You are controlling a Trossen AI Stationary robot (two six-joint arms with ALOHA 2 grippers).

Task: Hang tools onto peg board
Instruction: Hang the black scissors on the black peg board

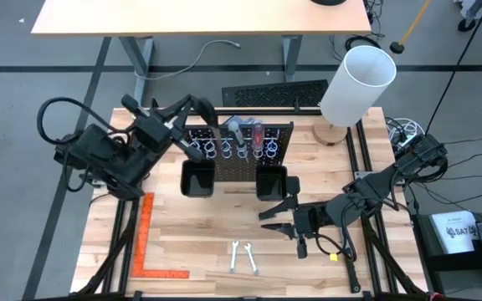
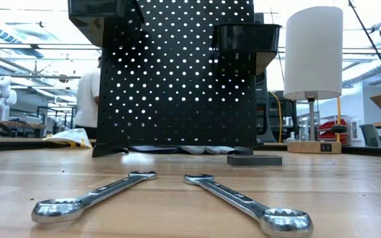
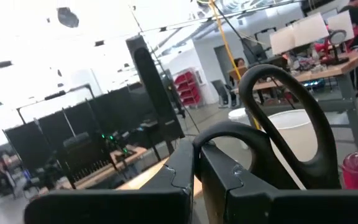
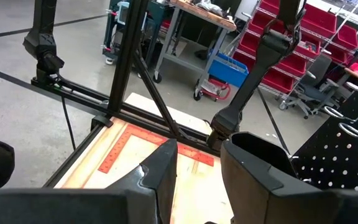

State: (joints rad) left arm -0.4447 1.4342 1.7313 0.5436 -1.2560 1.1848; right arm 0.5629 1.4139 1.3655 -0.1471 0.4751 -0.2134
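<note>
As the left tool (image 1: 197, 149) hangs over the ring holders (image 1: 233, 150) of the peg board (image 1: 239, 155), we see it clamped on black-handled scissors (image 3: 291, 124). A red-handled screwdriver (image 1: 258, 134) stands in a ring. Our right tool (image 1: 276, 219) waits above the bench (image 1: 182, 242) before the board, fingers parted and empty. Two wrenches (image 1: 241, 256) lie flat near the bench's front edge, beside an orange square ruler (image 1: 147, 242).
</note>
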